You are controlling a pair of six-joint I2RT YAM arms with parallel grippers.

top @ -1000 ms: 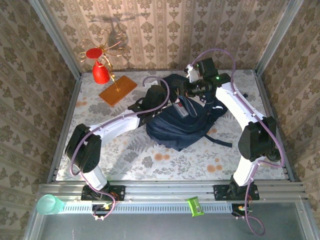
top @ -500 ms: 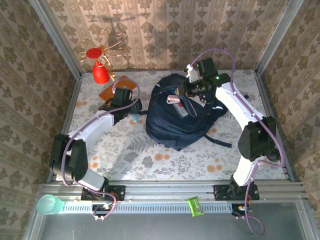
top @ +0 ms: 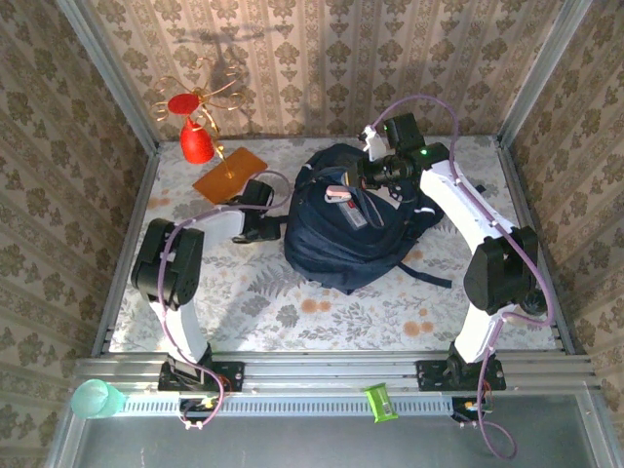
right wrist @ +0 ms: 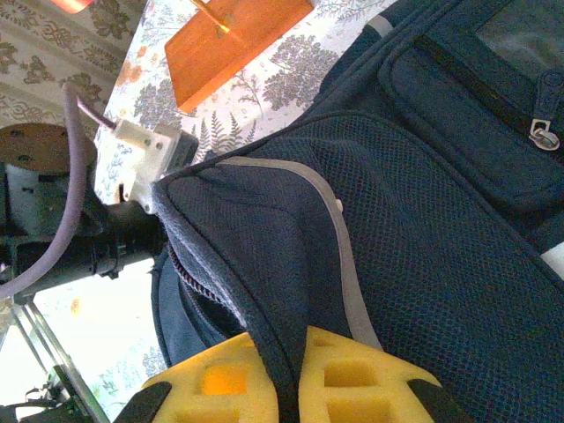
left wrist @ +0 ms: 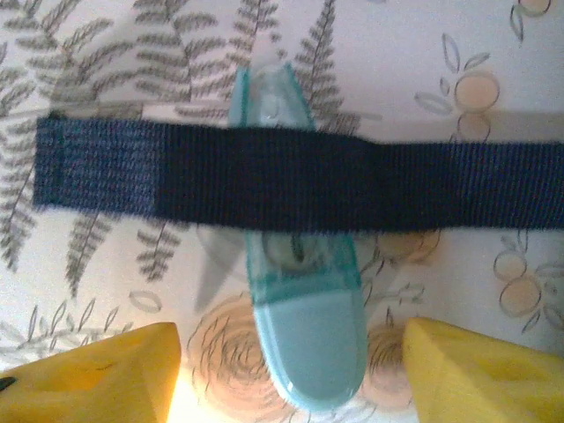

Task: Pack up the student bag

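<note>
Care with the strap is what this pick calls for. The left gripper (left wrist: 291, 374) hangs over a pale teal, translucent plastic dispenser (left wrist: 298, 339), seemingly a correction-tape roller, lying flat on the floral-patterned table (left wrist: 458, 53). Its yellow fingers (left wrist: 97, 374) stand apart on either side of the rounded near end, not touching it. A dark navy woven webbing strap (left wrist: 291, 172) lies straight across the dispenser's middle, so the clean grip is on the exposed rounded end, squeezing its two long edges short of the strap. Closing farther along would likely pinch webbing too and drag the bag. Sliding the piece out from under the strap before lifting seems wise. The student bag (top: 351, 234), a large dark navy fabric backpack with grey trim, lies at mid-table just right of that gripper. Its top opening is raised by the right gripper (right wrist: 286, 388), whose yellow pads are clamped on the rim fabric beside the zip. That hold wants to be taut so the mouth gapes for the drop.
</note>
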